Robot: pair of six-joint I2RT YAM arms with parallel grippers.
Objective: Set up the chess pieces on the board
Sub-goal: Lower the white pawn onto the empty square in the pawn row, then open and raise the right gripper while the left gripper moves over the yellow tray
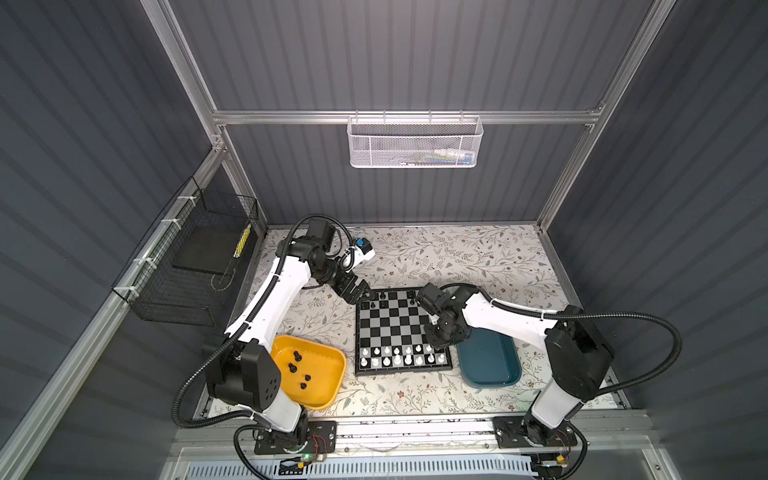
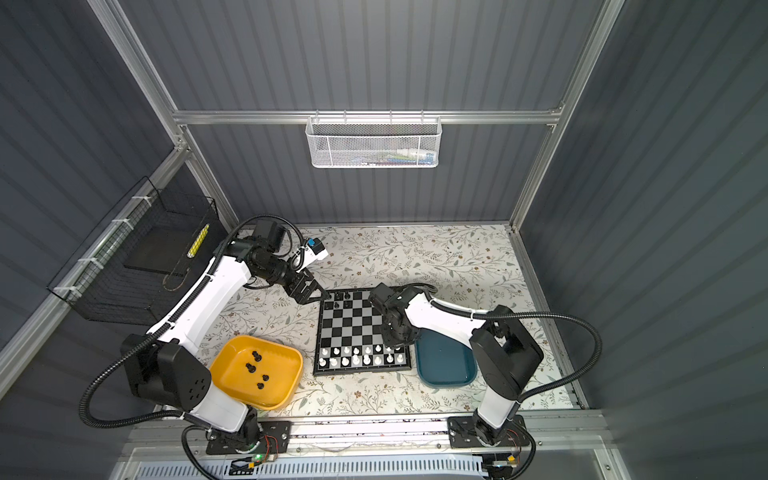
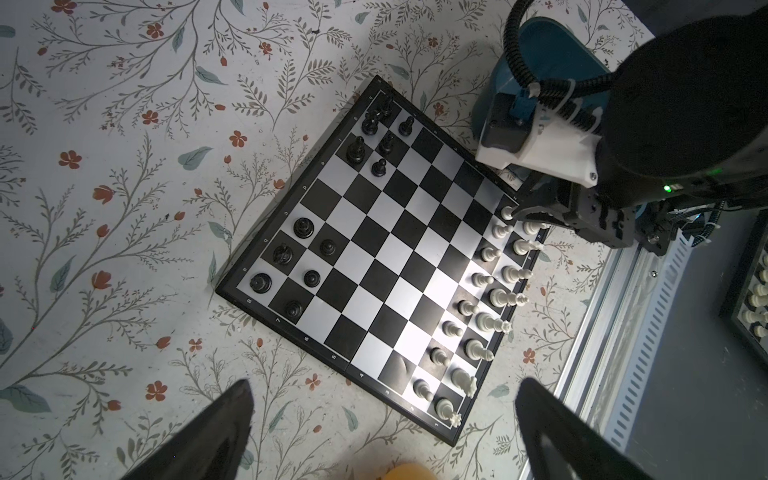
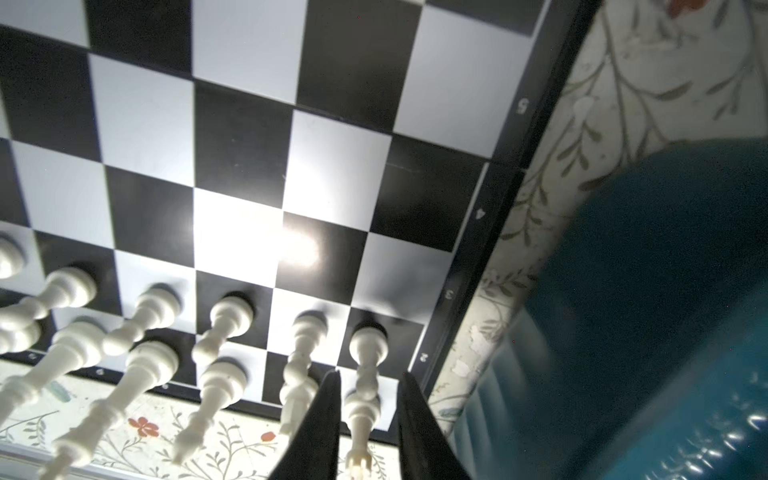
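The board (image 1: 395, 328) (image 2: 357, 328) lies mid-table. White chess pieces (image 1: 399, 357) fill its two near rows. Several black chess pieces (image 1: 376, 301) stand on the far rows, clearer in the left wrist view (image 3: 303, 227). Several more black ones (image 1: 297, 355) lie in the yellow tray (image 1: 328, 374). My right gripper (image 1: 436, 340) (image 4: 370, 376) hangs over the board's near right corner. Its fingers straddle a white pawn (image 4: 361, 409) standing there, with a slim gap on each side. My left gripper (image 1: 361, 291) (image 3: 384, 386) hovers wide open and empty above the far left corner.
A teal tray (image 1: 492, 365) sits right of the board, partly under the right arm. The yellow tray lies left of the board beside the left arm's base. A black wire basket (image 1: 195, 266) hangs on the left wall, and a white mesh basket (image 1: 415, 143) on the back wall.
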